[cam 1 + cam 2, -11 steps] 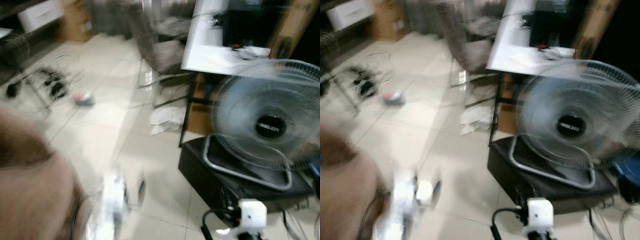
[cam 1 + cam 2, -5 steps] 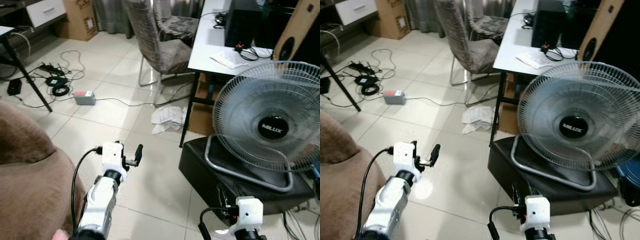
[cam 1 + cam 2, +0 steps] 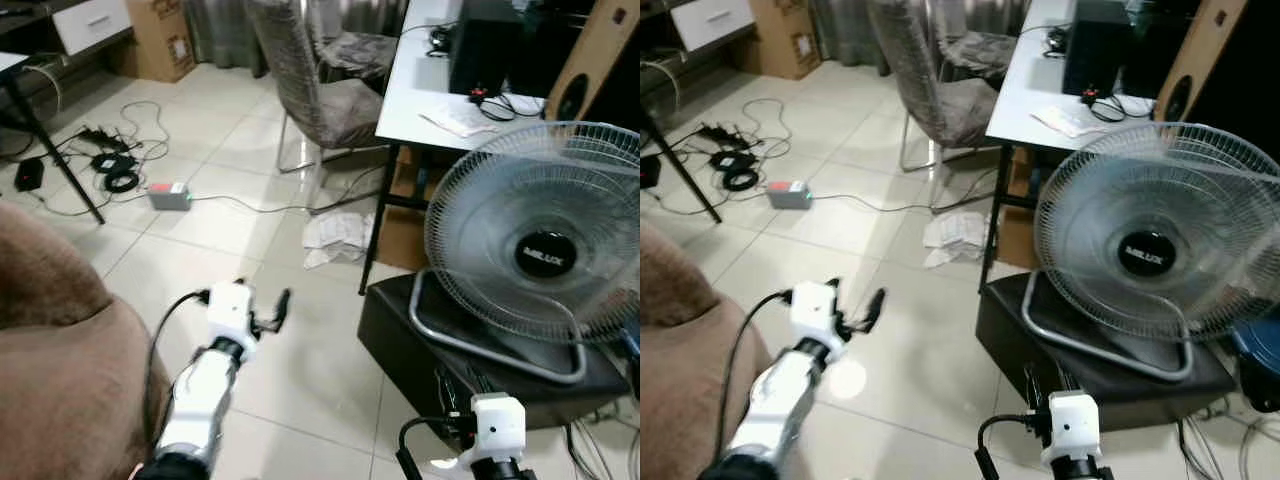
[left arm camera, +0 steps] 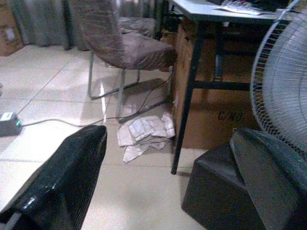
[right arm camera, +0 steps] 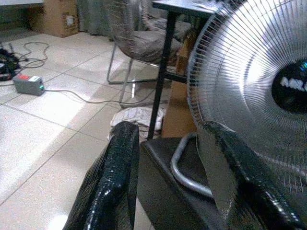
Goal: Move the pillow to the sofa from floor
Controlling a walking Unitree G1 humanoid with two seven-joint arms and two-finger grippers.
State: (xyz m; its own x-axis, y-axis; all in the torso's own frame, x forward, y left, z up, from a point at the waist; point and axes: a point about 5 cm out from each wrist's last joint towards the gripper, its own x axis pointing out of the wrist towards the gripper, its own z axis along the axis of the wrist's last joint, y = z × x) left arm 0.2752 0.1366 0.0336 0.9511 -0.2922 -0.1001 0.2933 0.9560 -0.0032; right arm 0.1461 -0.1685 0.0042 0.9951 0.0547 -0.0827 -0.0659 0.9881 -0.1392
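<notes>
We see the brown sofa (image 3: 60,340) cut off at the frame edge, 1 fan (image 3: 545,235), 2 chairs (image 3: 315,85), left gripper (image 4: 168,177) and right gripper (image 5: 168,177) — both with fingers apart, holding nothing.

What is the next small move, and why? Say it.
Probably turn to look for the pillow: the left gripper and right gripper are open and empty, the sofa is at the robot's left, and the floor ahead holds cables, crumpled paper and a black stool with a fan on it.

bright indoor light, glare patches on the floor tiles (image 3: 845,378); wrist views slightly soft.
</notes>
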